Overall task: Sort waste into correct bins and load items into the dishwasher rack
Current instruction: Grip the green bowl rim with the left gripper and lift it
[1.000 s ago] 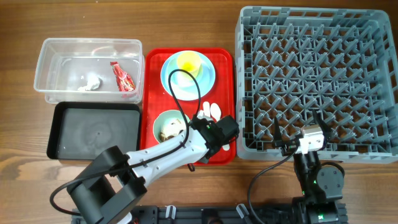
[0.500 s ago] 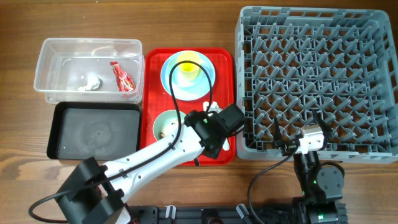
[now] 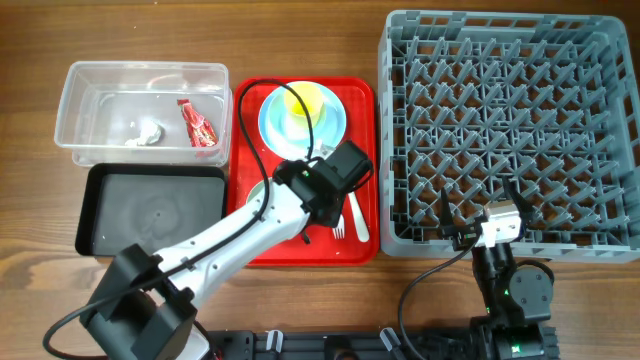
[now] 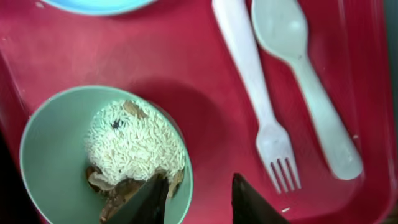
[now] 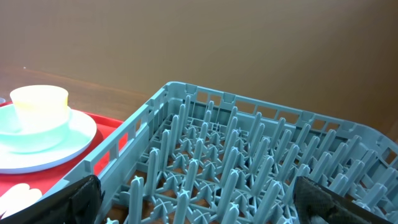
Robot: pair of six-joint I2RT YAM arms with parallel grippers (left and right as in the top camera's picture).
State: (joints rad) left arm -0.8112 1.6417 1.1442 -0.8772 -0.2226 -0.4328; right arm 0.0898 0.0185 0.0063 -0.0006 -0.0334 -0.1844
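the left gripper (image 4: 199, 200) is held low over the red tray (image 4: 93, 56) with its jaws apart. both fingers are held higher than the bowl (image 4: 43, 162), so the rim is not between them, and no clamping on the rim is shown. the bowl is placed at the near part of the red tray. the food scraps (image 4: 134, 146), a heap of white grains with brown pieces under it, are kept inside the bowl. the fork (image 4: 249, 81) and the spoon (image 4: 305, 68) are laid side by side on the red tray, just beside the bowl on the rack side. the plate (image 3: 333, 122) is found at the far part of the same tray, and the cup (image 5: 39, 102) is set upright on it. the wrapper (image 3: 197, 125) and the tissue (image 3: 145, 133) are lying in the clear tub (image 3: 145, 67). the black tray (image 3: 150, 210) is placed just in front of the tub. the rack (image 3: 505, 120) is set at the right of the table (image 3: 300, 40). the right gripper (image 5: 202, 202) is held at the near edge of the rack, its jaws wide apart, and nothing is gripped by it.
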